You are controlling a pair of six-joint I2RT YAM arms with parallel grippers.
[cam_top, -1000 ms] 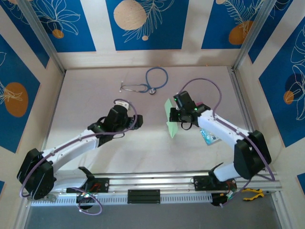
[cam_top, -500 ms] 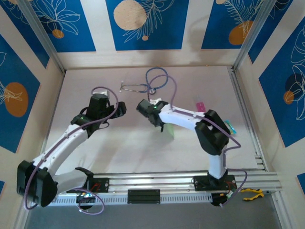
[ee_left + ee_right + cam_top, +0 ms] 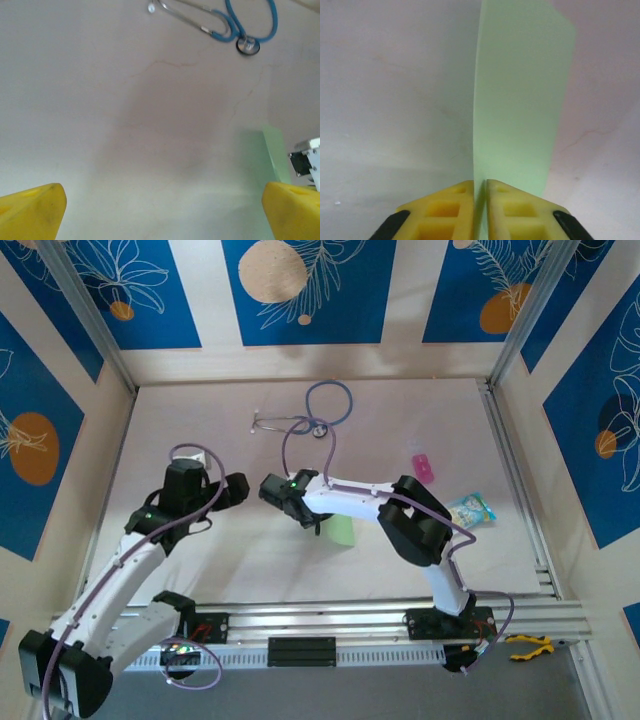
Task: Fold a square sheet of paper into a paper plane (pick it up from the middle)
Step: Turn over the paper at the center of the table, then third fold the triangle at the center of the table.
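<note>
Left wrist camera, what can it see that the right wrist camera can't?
Left wrist view, not the right: the blue stethoscope at the top of the picture, and the left gripper with its yellow fingers wide apart, holding nothing. Right wrist view, not the left: the right gripper pinching the bottom edge of the green paper, which stands up from between its fingers. Both: the paper and the pale table.

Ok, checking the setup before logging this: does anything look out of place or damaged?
Nothing damaged. The green paper stands on edge, pinched in the right tool, not flat. A stethoscope lies beyond it, unrelated to folding.
</note>
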